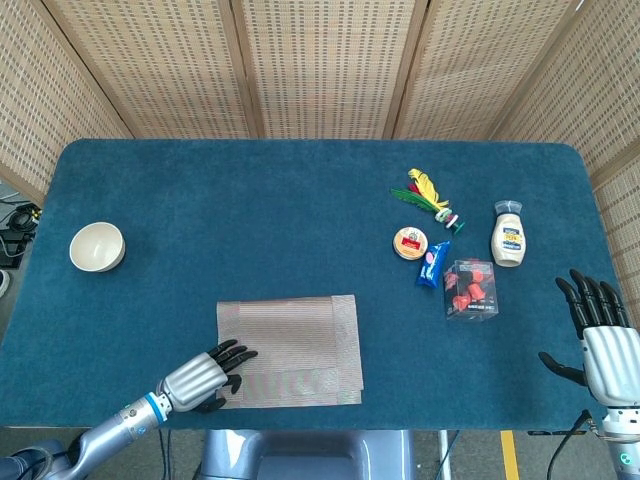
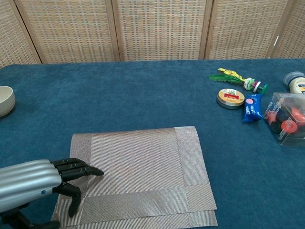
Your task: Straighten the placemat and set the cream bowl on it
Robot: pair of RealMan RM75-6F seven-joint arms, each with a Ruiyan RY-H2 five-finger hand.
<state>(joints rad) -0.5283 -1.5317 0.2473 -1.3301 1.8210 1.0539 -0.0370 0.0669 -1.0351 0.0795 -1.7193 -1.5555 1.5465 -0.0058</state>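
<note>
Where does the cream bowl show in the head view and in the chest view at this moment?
Head view: cream bowl at the table's far left, apart from the placemat.
Chest view: cream bowl cut by the left edge, half showing.
Shared landmark: the placemat, right of and nearer the robot than the bowl in both.

labels present, no text legible
</note>
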